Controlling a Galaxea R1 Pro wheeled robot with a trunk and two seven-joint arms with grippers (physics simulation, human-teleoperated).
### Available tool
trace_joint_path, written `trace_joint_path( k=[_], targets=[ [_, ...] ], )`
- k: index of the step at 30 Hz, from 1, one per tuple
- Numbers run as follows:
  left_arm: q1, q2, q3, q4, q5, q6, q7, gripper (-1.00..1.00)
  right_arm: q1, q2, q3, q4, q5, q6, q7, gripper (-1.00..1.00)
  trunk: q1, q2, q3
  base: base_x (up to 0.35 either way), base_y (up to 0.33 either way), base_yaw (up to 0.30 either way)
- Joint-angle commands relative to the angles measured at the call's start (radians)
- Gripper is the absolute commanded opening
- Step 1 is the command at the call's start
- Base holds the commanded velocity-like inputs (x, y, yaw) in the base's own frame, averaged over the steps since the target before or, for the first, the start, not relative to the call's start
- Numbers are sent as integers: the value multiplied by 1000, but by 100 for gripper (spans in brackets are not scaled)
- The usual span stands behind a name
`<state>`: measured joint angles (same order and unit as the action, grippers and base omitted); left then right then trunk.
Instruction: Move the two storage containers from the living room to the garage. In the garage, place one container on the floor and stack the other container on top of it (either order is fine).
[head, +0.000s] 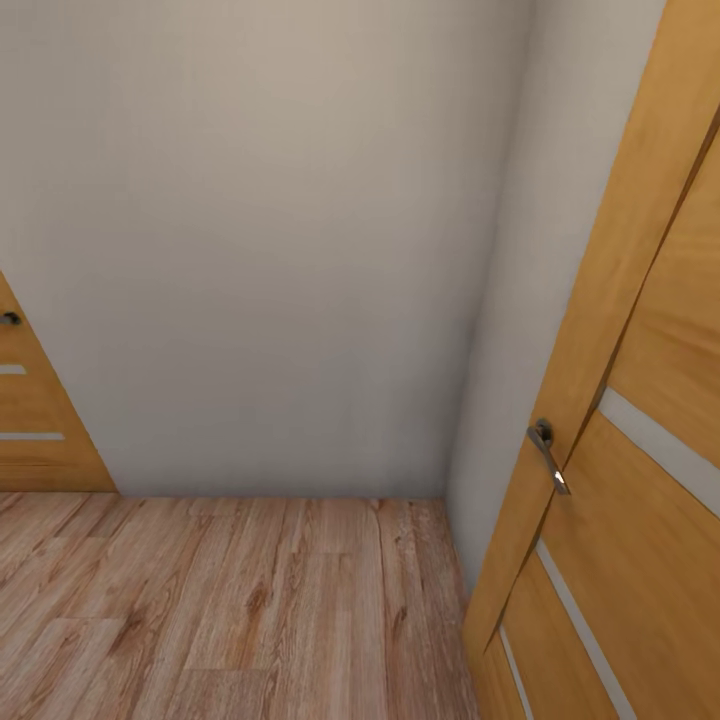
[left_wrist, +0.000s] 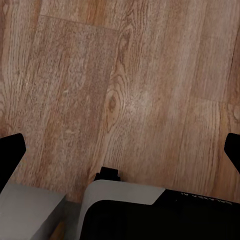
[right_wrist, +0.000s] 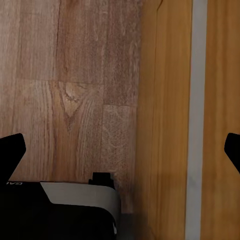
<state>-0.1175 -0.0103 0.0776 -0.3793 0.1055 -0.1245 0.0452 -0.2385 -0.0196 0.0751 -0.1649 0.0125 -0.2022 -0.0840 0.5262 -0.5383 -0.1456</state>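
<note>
The two storage containers are out of view, and so is the garage with its floor. I face a corner of plain pale wall (head: 270, 260) above wood plank flooring (head: 230, 610). In the left wrist view my left gripper (left_wrist: 121, 152) is open, its dark fingertips (left_wrist: 11, 155) wide apart with nothing between them, over bare planks. My right gripper (right_wrist: 122, 150) is open too, with its fingertips (right_wrist: 12, 152) spread and nothing held. It hangs over planks right beside a wooden door panel (right_wrist: 170, 120).
A wood door (head: 640, 480) with pale inlay strips and a metal lever handle (head: 548, 455) stands close on my right. Another similar door (head: 35, 420) shows at the far left. The robot's grey and black base (left_wrist: 150, 210) sits below the left gripper.
</note>
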Motion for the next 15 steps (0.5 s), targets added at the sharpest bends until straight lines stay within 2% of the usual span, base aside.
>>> trace_joint_path(
  k=[1, 6, 15],
  targets=[
    [-1, -1, 2, 0, 9, -3, -1, 100, -1, 0, 8, 1, 1, -2, -7, 100, 0, -2, -2, 0, 0, 0],
    [-1, -1, 2, 0, 8, -3, -1, 100, -1, 0, 8, 1, 1, -2, -7, 100, 0, -2, -2, 54, 0, 0],
    [-1, 0, 2, 0, 8, -3, -1, 100, -1, 0, 8, 1, 1, -2, -7, 100, 0, -2, -2, 278, 0, 0]
  ],
)
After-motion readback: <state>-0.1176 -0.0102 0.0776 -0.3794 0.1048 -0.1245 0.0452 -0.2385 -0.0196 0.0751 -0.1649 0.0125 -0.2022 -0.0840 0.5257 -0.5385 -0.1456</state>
